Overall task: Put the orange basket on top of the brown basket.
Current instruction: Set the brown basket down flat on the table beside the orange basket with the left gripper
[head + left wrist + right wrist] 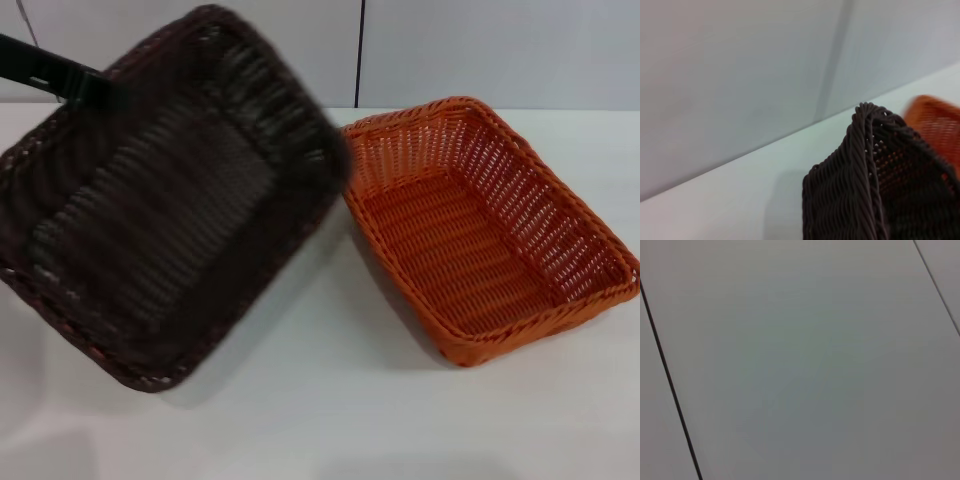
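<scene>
The brown basket [160,200] is off the table on the left of the head view, tilted, with its shadow on the table below. My left gripper [88,88] comes in from the upper left and is shut on the basket's far rim. The orange basket [480,230] sits flat on the white table [330,420] to the right, its far left corner close beside the brown basket's right edge. The left wrist view shows a corner of the brown basket [865,190] with the orange basket [937,120] behind it. My right gripper is out of view.
A grey panelled wall [450,50] with dark vertical seams stands behind the table. The right wrist view shows only wall panels [800,360].
</scene>
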`<state>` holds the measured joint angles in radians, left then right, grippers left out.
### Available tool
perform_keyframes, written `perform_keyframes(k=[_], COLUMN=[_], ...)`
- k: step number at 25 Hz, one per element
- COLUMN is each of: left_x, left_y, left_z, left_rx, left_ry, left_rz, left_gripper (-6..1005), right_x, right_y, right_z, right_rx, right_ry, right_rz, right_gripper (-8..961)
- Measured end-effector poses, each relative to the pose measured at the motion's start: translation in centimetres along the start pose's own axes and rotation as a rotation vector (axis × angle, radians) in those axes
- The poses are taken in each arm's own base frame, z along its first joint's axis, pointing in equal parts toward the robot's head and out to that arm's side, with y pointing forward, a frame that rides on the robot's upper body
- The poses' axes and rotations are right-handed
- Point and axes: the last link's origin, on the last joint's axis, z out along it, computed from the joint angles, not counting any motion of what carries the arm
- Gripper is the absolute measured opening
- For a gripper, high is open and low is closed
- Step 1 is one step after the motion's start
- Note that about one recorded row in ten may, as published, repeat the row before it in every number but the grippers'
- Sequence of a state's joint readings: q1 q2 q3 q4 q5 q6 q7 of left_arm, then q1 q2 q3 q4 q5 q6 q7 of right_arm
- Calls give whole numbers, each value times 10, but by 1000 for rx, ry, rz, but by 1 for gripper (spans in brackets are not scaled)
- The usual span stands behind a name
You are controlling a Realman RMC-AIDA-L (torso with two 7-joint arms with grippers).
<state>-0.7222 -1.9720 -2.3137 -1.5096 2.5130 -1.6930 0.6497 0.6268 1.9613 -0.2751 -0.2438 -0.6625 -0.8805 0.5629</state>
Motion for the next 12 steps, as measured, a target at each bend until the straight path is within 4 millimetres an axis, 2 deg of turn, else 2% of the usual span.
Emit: perform_keyframes(k=[3, 6, 9, 10, 11, 12], left_x=[3, -2, -2, -4, -7, -7], left_y=[4, 6, 6, 6, 10, 10], left_z=[1, 19, 19, 25, 45, 45], left_rx=[-83, -242, -242, -271, -347, -347], left_ry=[-2, -59, -59, -77, -114, -114], left_rz=[40, 63, 63, 63, 74, 74], left_gripper=[197, 197, 198, 198, 198, 198], right_x=[1, 3, 5, 6, 7, 8], right_y=[0, -1, -3, -6, -7, -9], right_z=[-1, -3, -6, -8, -9, -11], right_rx=[-1, 1, 5, 9, 11, 16], right_ry=[5, 10, 14, 17, 18, 22], right_rz=[-2, -3, -4, -5, -6, -6], right_gripper=[774, 774, 774, 774, 774, 774])
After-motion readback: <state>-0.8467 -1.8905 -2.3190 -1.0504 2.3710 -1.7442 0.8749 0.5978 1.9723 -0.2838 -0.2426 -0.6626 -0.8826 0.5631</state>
